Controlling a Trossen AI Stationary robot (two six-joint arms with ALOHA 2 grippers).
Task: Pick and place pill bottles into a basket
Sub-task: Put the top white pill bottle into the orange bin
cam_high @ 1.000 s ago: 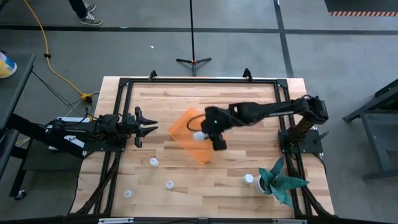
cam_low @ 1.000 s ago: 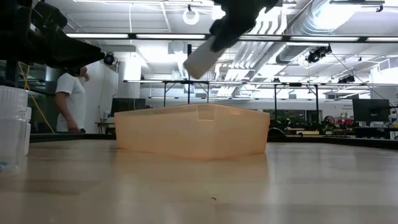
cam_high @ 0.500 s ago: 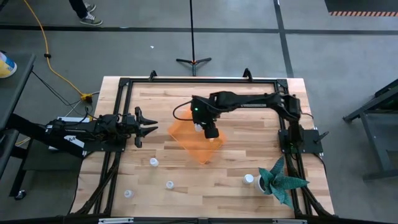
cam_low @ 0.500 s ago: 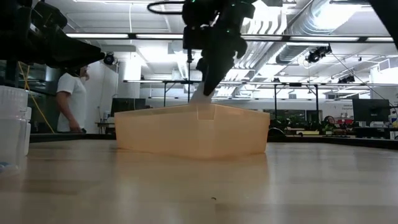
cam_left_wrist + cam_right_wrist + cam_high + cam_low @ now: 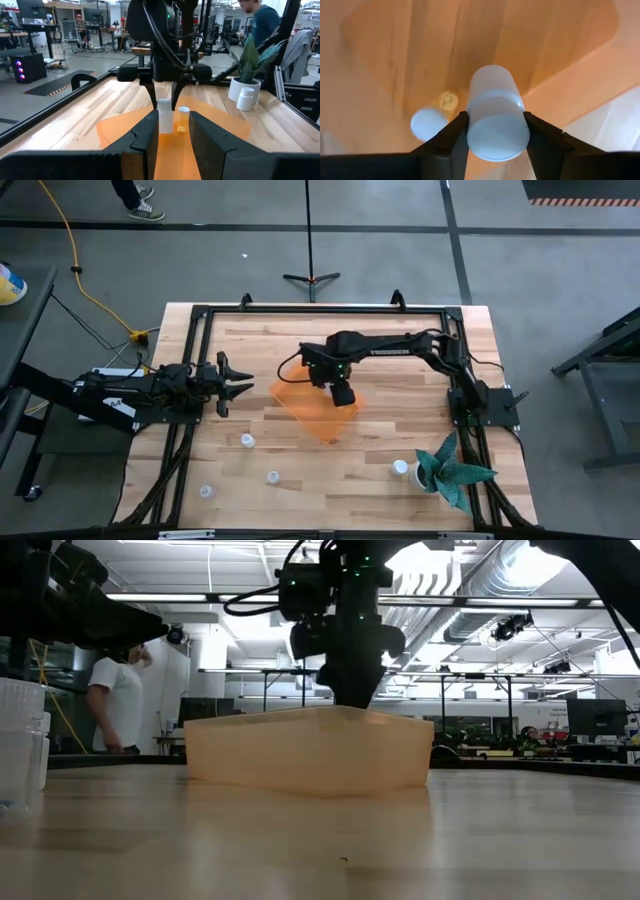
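- Waiting at the table's left edge, our left gripper (image 5: 238,383) hangs spread and empty.
- Our right gripper (image 5: 495,131) clamps a pill bottle (image 5: 496,113) above the basket (image 5: 318,412) mid-table; we should lower it clear of the bottle inside (image 5: 428,123), then release.

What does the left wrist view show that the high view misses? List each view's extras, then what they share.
Only the left wrist view: a pill bottle clamped upright between the right gripper's fingers, and a second bottle standing inside the basket beside a small yellow object.

Only the high view: three loose bottles on the table's near side, and the left gripper waiting at the table's left edge, fingers spread.

Both: the right arm reaching over the orange basket, the plant, and a bottle beside the plant.
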